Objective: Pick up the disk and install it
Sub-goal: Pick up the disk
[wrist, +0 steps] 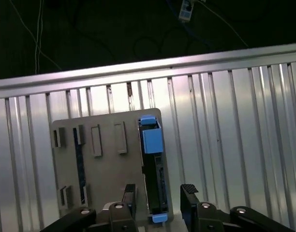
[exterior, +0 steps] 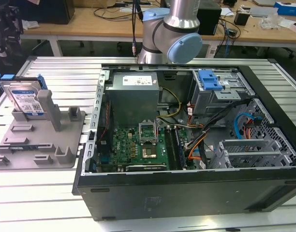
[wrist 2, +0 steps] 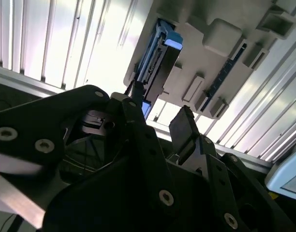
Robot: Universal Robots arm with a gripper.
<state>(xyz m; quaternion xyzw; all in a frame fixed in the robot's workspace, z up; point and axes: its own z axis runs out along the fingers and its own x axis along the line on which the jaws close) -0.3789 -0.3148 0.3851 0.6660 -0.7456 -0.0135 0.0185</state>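
Observation:
The disk is a silver hard drive with a white-and-blue label in a bright blue carrier. It stands on edge in a grey holder on the slatted table, at the exterior view's left. In the first wrist view my gripper is open and held just above the disk, whose thin edge lines up with the gap between the black fingers. The second wrist view shows the gripper with nothing in it, and the disk beyond in the holder.
An open computer case lies at the exterior view's right, with a motherboard, cables and a drive bay carrying a blue latch. My arm rises behind the case. The holder has several slots and posts.

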